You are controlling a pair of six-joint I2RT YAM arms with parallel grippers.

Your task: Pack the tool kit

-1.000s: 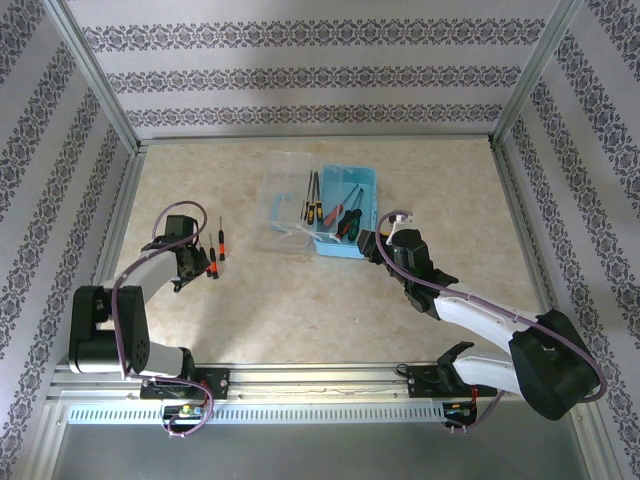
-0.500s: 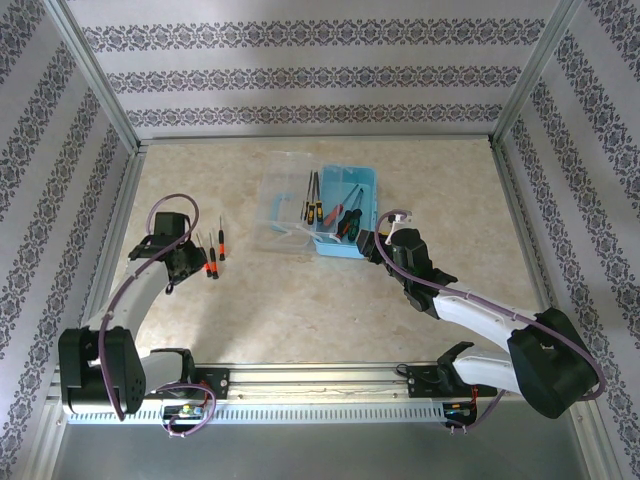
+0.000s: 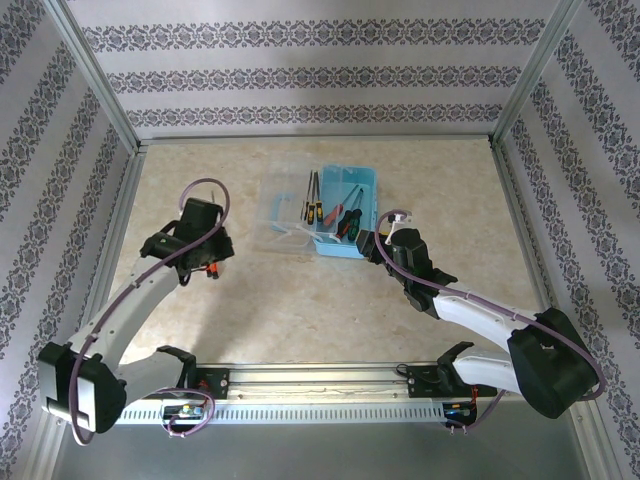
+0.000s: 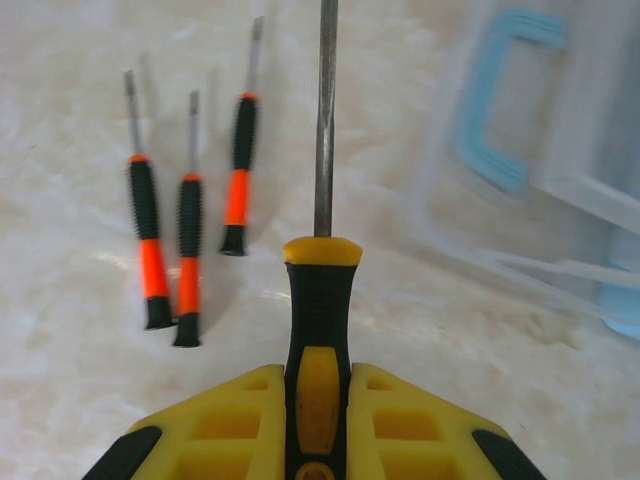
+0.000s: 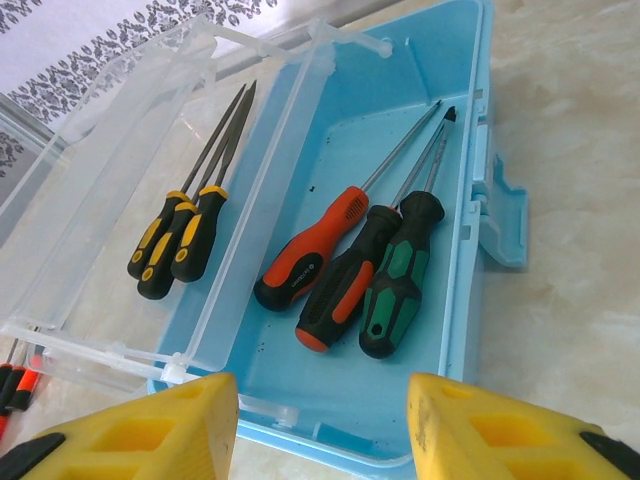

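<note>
Left claw (image 4: 318,402): clamped on the yellow-and-black screwdriver (image 4: 318,300), low centre of the left wrist view; gripped at the butt, likely to leave the shaft free for laying down.
Held shaft: pointing straight to the upper edge, passing left of the clear lid at upper right.
Small orange-and-black screwdrivers (image 4: 187,255): three, side by side on the counter, left of centre; not yet packed, probably next in line.
Right claw (image 5: 322,415): jaws apart with nothing between, hanging at the near rim of the blue case (image 5: 375,125); seemingly waiting or guarding the case.
Case contents: orange, red-and-black and green-and-black drivers (image 5: 350,270), handles toward the lower edge, tips to upper right.
Clear lid (image 5: 95,195): swung open to the left, carrying three slim yellow-and-black tools (image 5: 175,240).
Counter (image 3: 300,310): pale marbled beige, smooth, so likely slippery under thin tools.
Room: patterned striped wallpaper (image 3: 300,75) on three sides, metal frame rails at the corners.
</note>
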